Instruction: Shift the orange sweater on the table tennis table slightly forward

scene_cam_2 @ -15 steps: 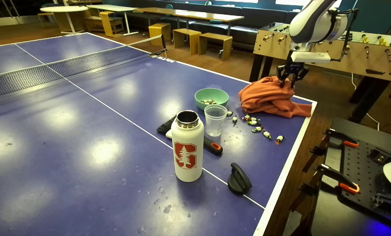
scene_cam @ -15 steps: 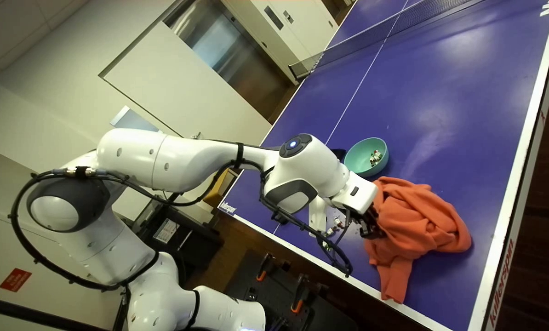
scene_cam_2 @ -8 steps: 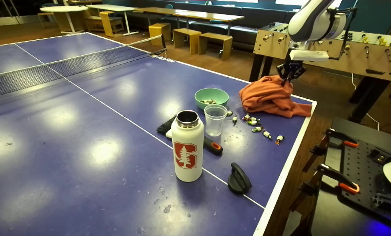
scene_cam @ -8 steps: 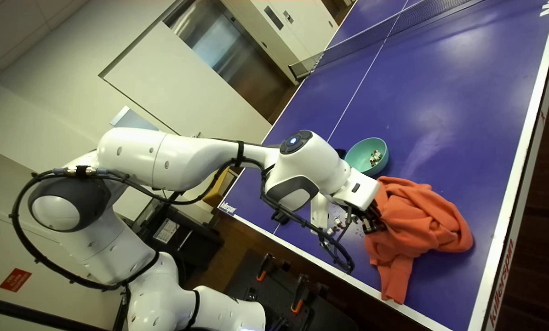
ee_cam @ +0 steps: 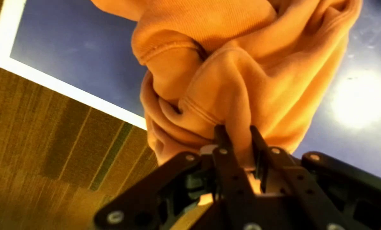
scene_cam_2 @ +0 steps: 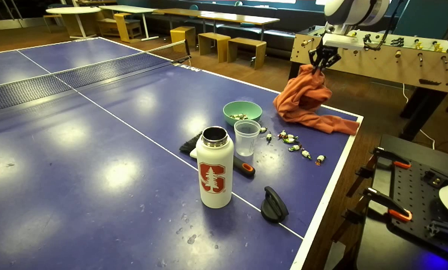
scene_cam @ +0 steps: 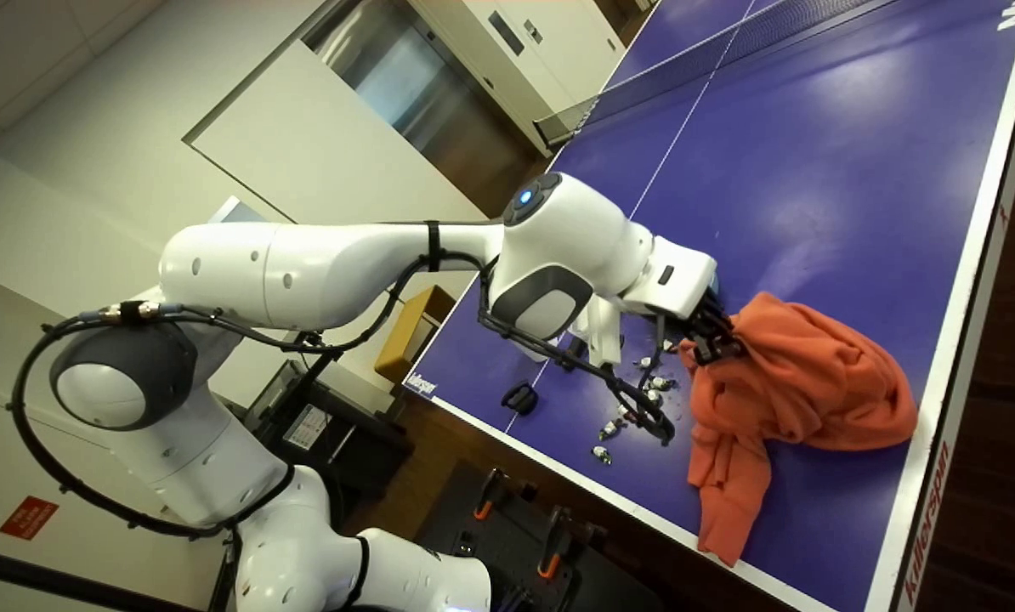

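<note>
The orange sweater lies crumpled near a corner of the blue table tennis table. In an exterior view, the sweater has its upper part pulled up into a peak, while a sleeve stretches along the table to its white edge. My gripper is shut on a fold at the peak, raised above the table. In the wrist view the sweater has a thick fold pinched between the fingers of the gripper. The sweater's lower part still rests on the table.
A green bowl with candies stands beside the sweater. Several loose candies, a clear cup, a brush, a white bottle and a black lid are on the table. A foosball table stands behind.
The gripper fingers have closed on the sweater and risen, lifting a fold into a peak. In an exterior view, the sweater's bulk has shifted toward the table's long side edge.
</note>
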{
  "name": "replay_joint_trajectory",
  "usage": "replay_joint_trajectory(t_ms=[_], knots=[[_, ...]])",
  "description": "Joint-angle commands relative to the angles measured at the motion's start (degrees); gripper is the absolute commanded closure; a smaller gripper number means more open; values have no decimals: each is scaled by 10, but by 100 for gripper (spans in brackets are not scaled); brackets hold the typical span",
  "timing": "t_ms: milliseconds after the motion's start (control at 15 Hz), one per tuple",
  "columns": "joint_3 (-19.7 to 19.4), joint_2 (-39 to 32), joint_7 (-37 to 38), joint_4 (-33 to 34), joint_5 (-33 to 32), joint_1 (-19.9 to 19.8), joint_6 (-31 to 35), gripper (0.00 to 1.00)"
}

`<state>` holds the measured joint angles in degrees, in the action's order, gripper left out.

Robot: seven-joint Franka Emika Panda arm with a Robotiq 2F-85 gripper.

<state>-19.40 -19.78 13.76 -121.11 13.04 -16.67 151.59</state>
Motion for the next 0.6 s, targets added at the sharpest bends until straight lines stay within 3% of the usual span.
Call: replay_joint_trajectory(t_ms=[0,267,333,533], knots=[[39,-23,-4,89,60,-29,-22,95],[80,-56,-18,149,125,-50,-13,95],[62,-37,-1,110,95,-35,-4,82],[72,-57,-1,134,107,-40,-4,82]])
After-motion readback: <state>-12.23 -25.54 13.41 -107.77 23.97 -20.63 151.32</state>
